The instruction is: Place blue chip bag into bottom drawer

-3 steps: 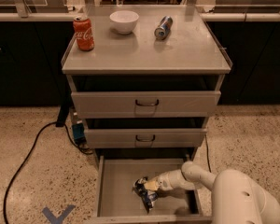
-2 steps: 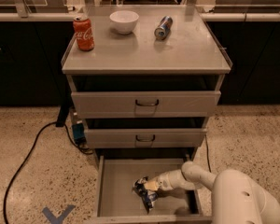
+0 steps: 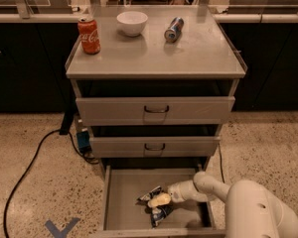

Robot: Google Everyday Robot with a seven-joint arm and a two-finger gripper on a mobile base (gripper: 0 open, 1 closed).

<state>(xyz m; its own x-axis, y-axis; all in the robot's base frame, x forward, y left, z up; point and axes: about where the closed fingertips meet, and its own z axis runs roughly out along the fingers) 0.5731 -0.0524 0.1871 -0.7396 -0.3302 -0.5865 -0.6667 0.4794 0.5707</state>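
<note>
**Gripper in the open drawer, at the bag**

Your gripper (image 3: 160, 201) sits low inside the pulled-out bottom drawer (image 3: 120, 190). The blue chip bag (image 3: 160, 215) lies crumpled on the drawer floor, touching the jaws, with foil showing on 2 sides of them. You cannot tell whether the jaws are apart or clamped. Far above them, the cabinet top (image 3: 154, 56) holds 1 red can (image 3: 89, 34), 1 white bowl (image 3: 132, 23) and 1 blue-silver can (image 3: 173, 29).

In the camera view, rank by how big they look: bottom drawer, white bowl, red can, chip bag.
Bottom drawer, largest.
Chip bag, with the gripper at it in the drawer.
White bowl and red can: alike, unranked.
</note>
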